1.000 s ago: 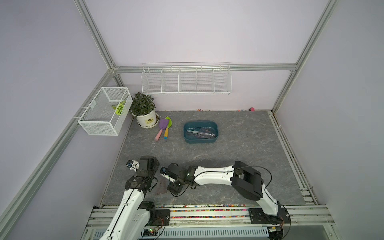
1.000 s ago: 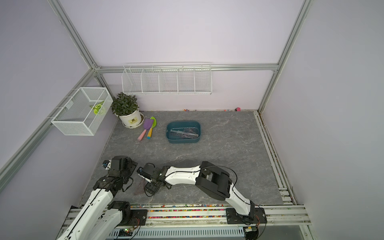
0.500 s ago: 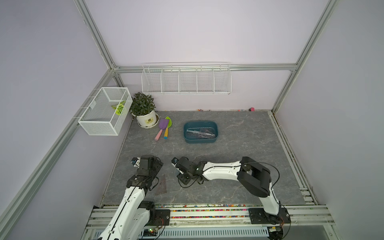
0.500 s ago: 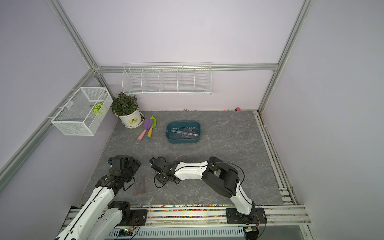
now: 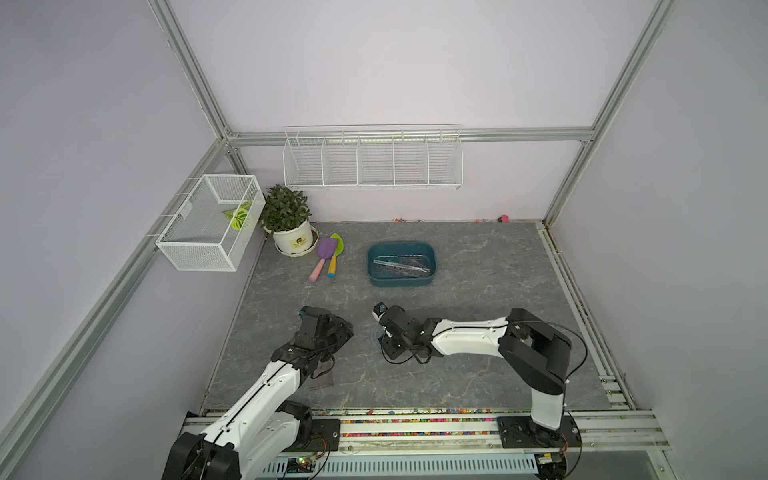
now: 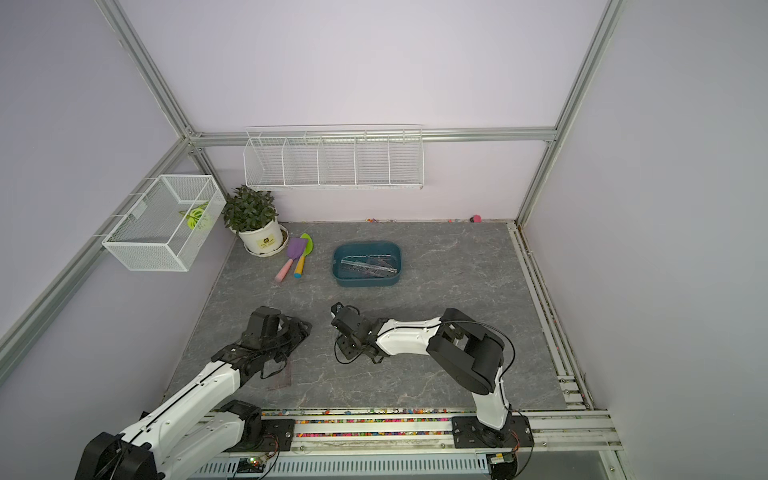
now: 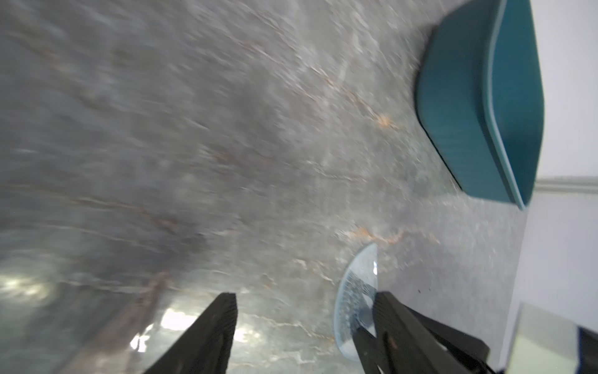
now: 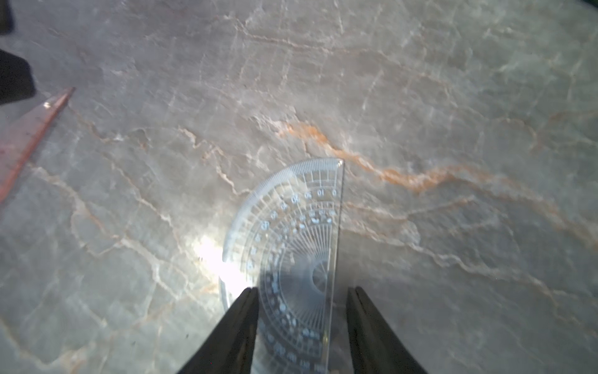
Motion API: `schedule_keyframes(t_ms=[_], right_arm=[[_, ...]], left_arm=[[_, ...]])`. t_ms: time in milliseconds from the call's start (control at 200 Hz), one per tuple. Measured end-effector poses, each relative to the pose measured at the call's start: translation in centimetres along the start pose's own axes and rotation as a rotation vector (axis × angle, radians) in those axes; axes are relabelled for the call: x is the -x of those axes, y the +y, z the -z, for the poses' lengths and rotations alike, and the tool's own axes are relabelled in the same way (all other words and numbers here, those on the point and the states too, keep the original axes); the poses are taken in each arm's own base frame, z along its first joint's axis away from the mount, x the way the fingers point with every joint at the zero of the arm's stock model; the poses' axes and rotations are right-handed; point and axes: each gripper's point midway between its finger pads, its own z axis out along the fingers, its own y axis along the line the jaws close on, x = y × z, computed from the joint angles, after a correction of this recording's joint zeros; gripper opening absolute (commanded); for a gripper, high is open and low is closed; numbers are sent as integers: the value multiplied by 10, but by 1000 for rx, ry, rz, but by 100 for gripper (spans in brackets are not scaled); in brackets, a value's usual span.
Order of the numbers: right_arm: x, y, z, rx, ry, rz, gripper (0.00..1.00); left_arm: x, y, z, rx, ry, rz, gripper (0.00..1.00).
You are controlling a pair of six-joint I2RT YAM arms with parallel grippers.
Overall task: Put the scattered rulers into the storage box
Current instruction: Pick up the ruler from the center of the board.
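The grey marbled table [image 5: 478, 291] fills the floor of the cell. The storage box [image 5: 401, 282] sits on it, well ahead of both pincers and toward the back wall. Several clear rulers [image 5: 401, 266] already lie flat inside. Their long axes run roughly along the box's longer side, a little slanted.

The left pincer [image 7: 304, 298] is low over the table with its fingers spread wide and mostly bare stone between them. Behind it, partly under the left arm, lies a brownish triangle [image 5: 322, 376], flat on the table. In the right wrist view one sharp corner of the triangle points across toward the right pincer's side.

The right pincer [image 8: 303, 288] is also spread, and it straddles the bluish protractor [image 8: 291, 233] without pinching it. The protractor lies flat on the stone. Its straight edge is its long axis, and this runs out ahead of the pincer in line with the fingers. That edge lies just inside one finger [image 8: 365, 323], with a sliver of table showing between them. The rounded side bulges toward the other finger, which hangs over the curved rim. About half of the protractor reaches past the fingertips. In the left wrist view the same protractor lies just inside one of the left pincer's fingers, between them.
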Motion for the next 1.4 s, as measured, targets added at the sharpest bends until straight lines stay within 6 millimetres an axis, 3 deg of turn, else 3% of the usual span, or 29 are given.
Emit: schedule_keyframes(t_ms=[195, 420, 610, 680, 1010, 1400], right_arm=[[-17, -4, 19, 63, 28, -38, 52], [-46, 10, 38, 180, 24, -29, 49], [-64, 52, 37, 267, 27, 87, 47], [-62, 57, 35, 281, 14, 100, 46], [-35, 27, 22, 277, -61, 7, 42], [-20, -15, 19, 242, -95, -81, 39]], left_arm=[[-8, -33, -10, -76, 67, -79, 72], [-9, -53, -52, -62, 179, -137, 70], [-11, -61, -77, -73, 228, -158, 68], [-16, -60, -80, -71, 247, -162, 66], [-43, -63, -80, -111, 287, -201, 52], [-89, -51, -53, -117, 356, -228, 50]])
